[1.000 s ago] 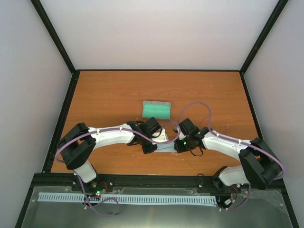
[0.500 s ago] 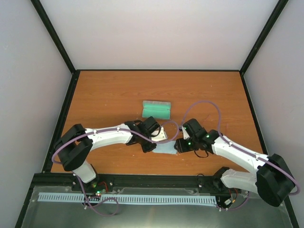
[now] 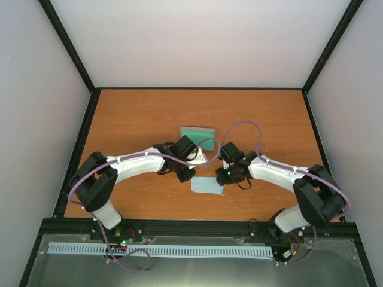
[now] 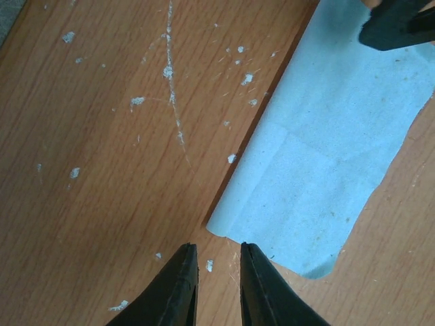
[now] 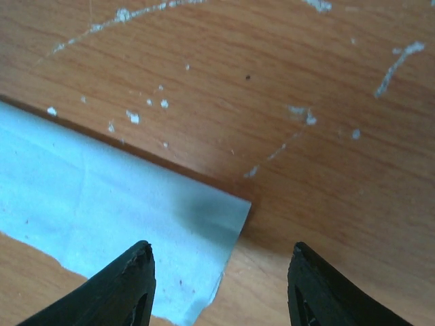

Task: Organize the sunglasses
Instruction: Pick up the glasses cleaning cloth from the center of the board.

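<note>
The sunglasses are not visible in any view. The pale blue cloth [image 3: 207,185] lies flat on the table between my two grippers. It also shows in the left wrist view [image 4: 326,163] and the right wrist view [image 5: 102,197]. My left gripper [image 3: 189,176] is empty, with its jaws only a little apart [image 4: 216,250], just short of a cloth corner. My right gripper [image 3: 221,177] is wide open [image 5: 221,255] above another cloth corner and holds nothing. The open case with teal lining [image 3: 198,131] lies behind the arms, partly covered by the left wrist.
The wooden table [image 3: 131,119] carries white scuff marks [image 4: 170,71]. Black frame rails [image 3: 78,149] border it left, right and front. Purple cables loop over both wrists. One right fingertip [image 4: 397,24] shows at the top right of the left wrist view.
The cloth, already flat earlier between the two grippers, now lies flat and free on the table. Both grippers have drawn back off it toward the case.
</note>
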You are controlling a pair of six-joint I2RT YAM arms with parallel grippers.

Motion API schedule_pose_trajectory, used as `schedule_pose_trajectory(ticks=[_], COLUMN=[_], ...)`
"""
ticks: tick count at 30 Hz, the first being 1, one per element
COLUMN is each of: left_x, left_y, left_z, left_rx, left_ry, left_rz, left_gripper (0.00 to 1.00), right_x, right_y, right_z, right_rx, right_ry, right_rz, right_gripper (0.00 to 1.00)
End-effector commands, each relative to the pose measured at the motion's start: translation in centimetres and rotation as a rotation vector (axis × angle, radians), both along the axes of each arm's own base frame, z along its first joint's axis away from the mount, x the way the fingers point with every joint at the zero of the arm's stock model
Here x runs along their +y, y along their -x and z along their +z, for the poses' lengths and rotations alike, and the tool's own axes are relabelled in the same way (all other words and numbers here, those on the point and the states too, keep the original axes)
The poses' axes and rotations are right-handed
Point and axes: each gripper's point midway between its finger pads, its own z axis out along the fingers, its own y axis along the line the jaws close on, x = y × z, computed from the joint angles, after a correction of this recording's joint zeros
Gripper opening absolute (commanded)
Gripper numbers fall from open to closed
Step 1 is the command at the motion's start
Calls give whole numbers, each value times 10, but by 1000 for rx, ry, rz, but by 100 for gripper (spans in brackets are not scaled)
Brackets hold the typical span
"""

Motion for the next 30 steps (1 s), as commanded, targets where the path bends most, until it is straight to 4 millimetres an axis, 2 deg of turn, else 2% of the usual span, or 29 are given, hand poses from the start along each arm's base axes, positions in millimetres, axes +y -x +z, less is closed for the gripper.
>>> schedule_pose_trajectory(ticks=[1,3,7,9,18,25,28,30], left_x=[-7,-6,-4,-4,-5,2,3,1], left_y=[-4,-4,-5,-5,-7,-5,-1,1], left_z=[11,11,9,9,10,-12,-18,-19], left_rx=[-8,-12,-20,-22,-30,4,30,39], left_ry=[36,35,30,31,32,-43,-50,-45], left_rz=[14,16,21,21,20,18,3,-6], left_gripper=[20,20,20,20,20,22,28,29], right_x=[6,5,7,8,12,14,13,11], right_y=[-12,-11,-9,-10,-15,-12,-11,-10], right_z=[3,0,-6,-9,-17,-22,-21,-21], right_rx=[-32,-24,-7,1,12,38,38,38], right_ry=[23,31,30,32,38,34,37,45], right_rz=[34,48,54,49,47,54,55,56], right_gripper=[52,52,40,38,37,9,3,3])
